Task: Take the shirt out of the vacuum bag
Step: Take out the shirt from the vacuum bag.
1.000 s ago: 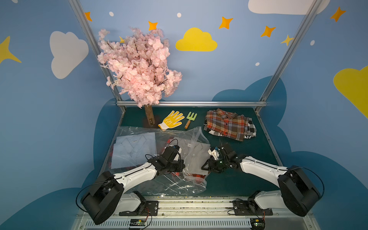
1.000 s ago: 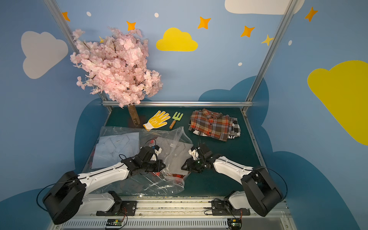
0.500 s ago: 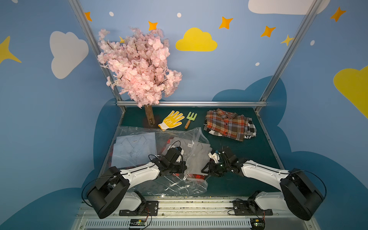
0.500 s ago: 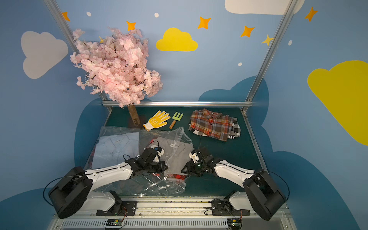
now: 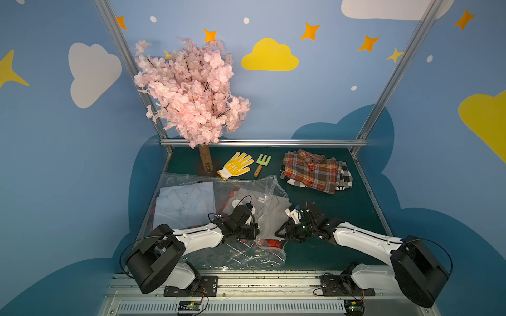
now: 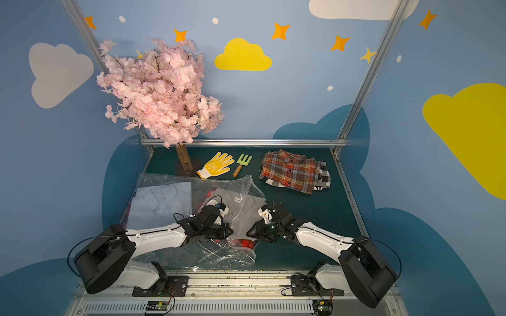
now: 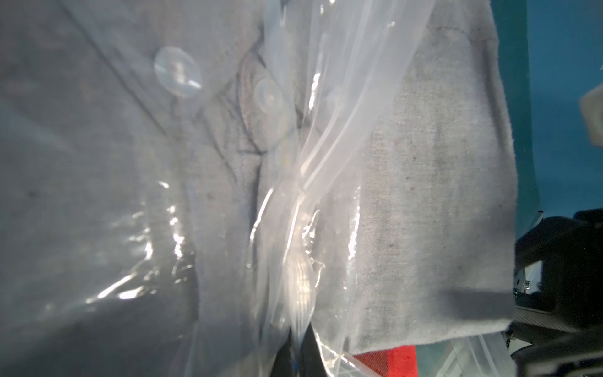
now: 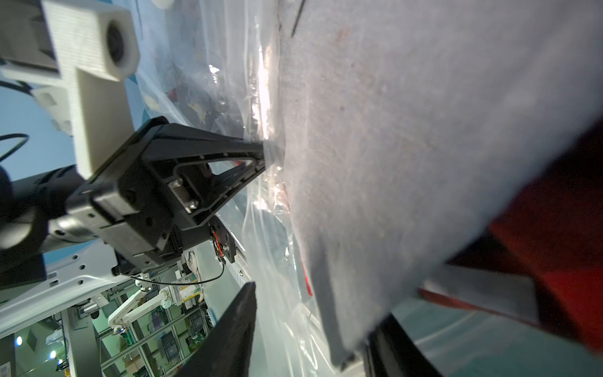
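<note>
The vacuum bag [image 5: 241,257] [image 6: 213,254], clear and crinkly, lies across the left and middle of the green table, its round white valve [image 5: 235,203] behind my left wrist. A folded grey shirt [image 5: 276,205] [image 7: 434,182] [image 8: 408,147] sticks out of the bag's right-hand mouth. My left gripper [image 5: 256,235] [image 6: 230,232] [image 7: 297,354] is shut on a fold of the bag's plastic beside the shirt. Facing it, my right gripper [image 5: 279,235] [image 6: 250,234] [image 8: 313,339] stands open. The shirt's near corner and loose plastic lie between its fingers [image 8: 235,326].
A pale blue shirt [image 5: 186,208] lies inside the bag's left half, and red cloth [image 5: 271,242] shows under the grey shirt. A pile of plaid shirts [image 5: 312,172] sits back right, beside a yellow glove [image 5: 235,165], a green rake [image 5: 262,162] and a blossom tree [image 5: 191,90].
Both grippers have shifted a little toward the table's near edge, the left one still pinching the plastic. The right jaws stay apart as before.
</note>
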Controlling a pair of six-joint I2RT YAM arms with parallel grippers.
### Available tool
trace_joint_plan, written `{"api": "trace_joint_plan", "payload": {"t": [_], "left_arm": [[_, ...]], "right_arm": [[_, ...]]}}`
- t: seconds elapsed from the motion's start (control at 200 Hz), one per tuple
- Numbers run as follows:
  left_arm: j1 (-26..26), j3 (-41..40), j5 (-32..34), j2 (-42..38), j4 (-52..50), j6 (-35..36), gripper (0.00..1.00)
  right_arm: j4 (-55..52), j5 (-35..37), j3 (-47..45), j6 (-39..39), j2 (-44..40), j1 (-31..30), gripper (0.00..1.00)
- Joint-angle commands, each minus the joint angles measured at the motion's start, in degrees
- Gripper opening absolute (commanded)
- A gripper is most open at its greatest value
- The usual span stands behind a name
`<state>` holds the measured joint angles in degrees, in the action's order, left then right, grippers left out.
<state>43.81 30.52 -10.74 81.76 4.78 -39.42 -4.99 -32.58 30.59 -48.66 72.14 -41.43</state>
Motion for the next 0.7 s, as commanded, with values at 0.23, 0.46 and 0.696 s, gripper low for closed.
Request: {"api": "trace_joint_plan", "payload": {"t": [0.23, 0.46, 0.696], "left_arm": [[0.8, -0.9, -1.1, 3.1, -1.5, 0.0, 0.02], [1.0, -0.4, -1.4, 3.8, -1.4, 0.0, 0.03], [1.2, -0.8, -1.1, 4.0, -1.4, 0.1, 0.03]], "right_arm": [[-3.8, 1.3, 0.4, -0.4, -3.8, -0.8, 0.52], [0.6, 0.7, 1.1, -0.9, 0.6, -0.8, 0.51], [-3.1, 1.3, 3.8, -0.4, -2.1, -0.7, 0.51]]}}
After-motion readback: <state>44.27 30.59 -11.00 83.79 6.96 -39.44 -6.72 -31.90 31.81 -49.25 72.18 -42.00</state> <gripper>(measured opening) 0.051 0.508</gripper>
